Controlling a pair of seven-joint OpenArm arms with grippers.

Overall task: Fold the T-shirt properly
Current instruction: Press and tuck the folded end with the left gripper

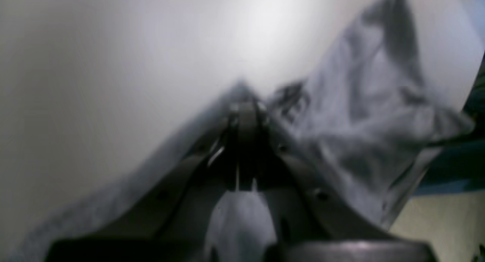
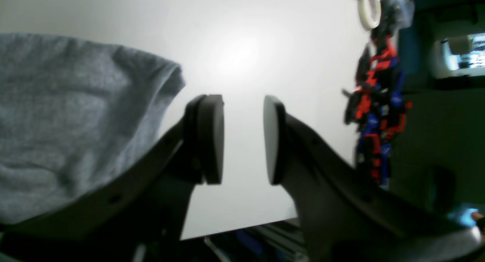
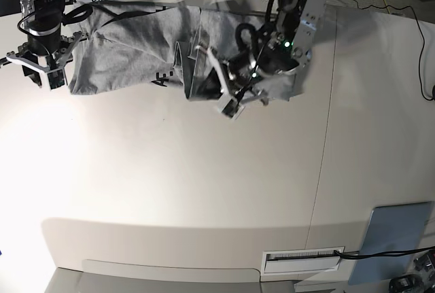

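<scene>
Nothing sits pinched in our left gripper [image 1: 246,106]: its jaws are pressed together, empty, above the T-shirt [image 3: 136,52], and in the left wrist view the grey cloth lies below the fingertips on both sides. How many layers lie there we cannot tell, because that view is blurred. Black lettering shows just beside the gripper, so some of the printed side is turned up there.

Our right gripper [image 2: 242,140] stands spread with nothing between its pads [image 2: 210,138], hovering beside the shirt's other end; bare table [image 3: 204,184] shows through the gap.

The shirt lies bunched along the far edge of the table, between our 2 arms, rumpled and partly doubled over near the middle.

Risks as we judge them:
- If a left pinch takes only 1 thin layer, it could slip out once we pull, and the cloth would fall back in a heap.
- If it holds 2 or more layers, lifting would drag the whole bunch instead of opening it.
- If we grip only 1 end, any pull may slide the shirt across the table or off the far edge rather than spread it.
- Cables near the left arm hang close to the cloth and might snag.
</scene>
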